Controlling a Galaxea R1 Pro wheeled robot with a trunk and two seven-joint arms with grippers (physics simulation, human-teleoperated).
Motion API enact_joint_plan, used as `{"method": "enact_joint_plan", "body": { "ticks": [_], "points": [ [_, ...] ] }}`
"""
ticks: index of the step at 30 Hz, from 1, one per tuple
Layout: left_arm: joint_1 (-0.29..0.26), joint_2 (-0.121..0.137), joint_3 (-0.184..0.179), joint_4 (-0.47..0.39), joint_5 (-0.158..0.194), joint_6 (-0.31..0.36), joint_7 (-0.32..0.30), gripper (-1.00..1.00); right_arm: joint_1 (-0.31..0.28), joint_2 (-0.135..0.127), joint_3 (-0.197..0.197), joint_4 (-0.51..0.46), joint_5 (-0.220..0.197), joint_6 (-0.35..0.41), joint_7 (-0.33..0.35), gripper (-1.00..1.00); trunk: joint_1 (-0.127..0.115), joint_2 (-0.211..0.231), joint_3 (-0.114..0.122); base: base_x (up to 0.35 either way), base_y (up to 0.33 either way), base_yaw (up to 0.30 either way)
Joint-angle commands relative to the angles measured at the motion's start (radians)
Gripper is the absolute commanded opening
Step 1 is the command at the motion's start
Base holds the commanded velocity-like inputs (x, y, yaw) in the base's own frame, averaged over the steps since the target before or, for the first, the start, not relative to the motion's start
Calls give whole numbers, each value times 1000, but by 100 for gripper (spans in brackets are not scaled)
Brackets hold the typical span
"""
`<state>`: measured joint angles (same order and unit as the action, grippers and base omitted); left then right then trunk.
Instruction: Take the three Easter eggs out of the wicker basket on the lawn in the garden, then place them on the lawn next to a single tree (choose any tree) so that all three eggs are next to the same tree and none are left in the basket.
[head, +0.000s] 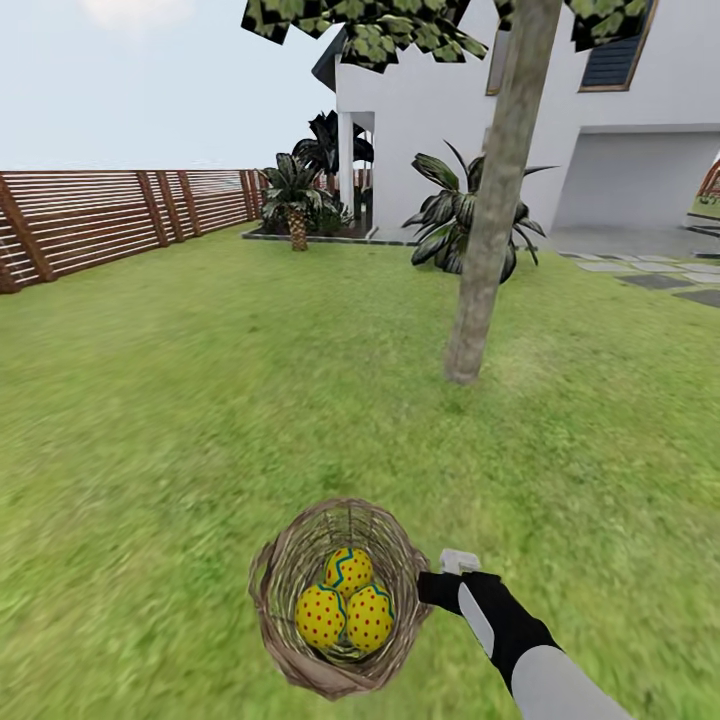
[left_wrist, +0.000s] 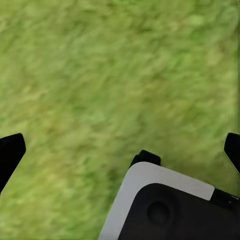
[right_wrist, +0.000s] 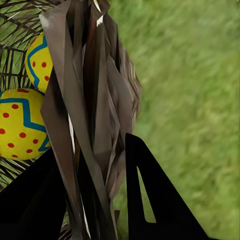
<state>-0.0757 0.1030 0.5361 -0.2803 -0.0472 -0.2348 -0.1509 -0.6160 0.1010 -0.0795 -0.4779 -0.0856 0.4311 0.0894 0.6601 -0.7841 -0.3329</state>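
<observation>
The tan wicker basket (head: 290, 585) is low in the head view over the lawn (head: 180, 400). Three yellow Easter eggs with red dots and zigzag bands lie inside it: one (head: 348, 570) at the back and two (head: 320, 616) (head: 371, 618) in front. My right gripper (head: 432, 587) is shut on the basket's right rim. In the right wrist view the woven wall (right_wrist: 95, 100) runs between its black fingers (right_wrist: 145, 195), with two eggs (right_wrist: 17, 125) (right_wrist: 37, 62) behind it. The tree (head: 490, 230) stands ahead, right of centre. My left gripper (left_wrist: 122, 145) hangs open over bare grass.
A brown slatted fence (head: 90, 215) runs along the left. A white house (head: 600, 130) stands at the back, with dark broad-leaved plants (head: 450, 215) and a small palm (head: 296, 205) before it. Grey stepping stones (head: 655, 275) lie at the right. Open grass surrounds the trunk's foot.
</observation>
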Motion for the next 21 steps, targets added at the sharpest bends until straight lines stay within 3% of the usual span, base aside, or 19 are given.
{"method": "enact_joint_plan", "body": {
  "ticks": [1, 21],
  "points": [
    [-1, 0, 8, 1, -5, -3, -7, 100, -1, 1, -8, -2, -14, 6, 3, -100, 1, -1, -1, 327, 39, -1],
    [-1, 0, 8, 1, -5, -3, -7, 100, -1, 2, -7, -2, -15, 9, 3, -100, 1, -1, -1, 327, 52, -56]
  ]
}}
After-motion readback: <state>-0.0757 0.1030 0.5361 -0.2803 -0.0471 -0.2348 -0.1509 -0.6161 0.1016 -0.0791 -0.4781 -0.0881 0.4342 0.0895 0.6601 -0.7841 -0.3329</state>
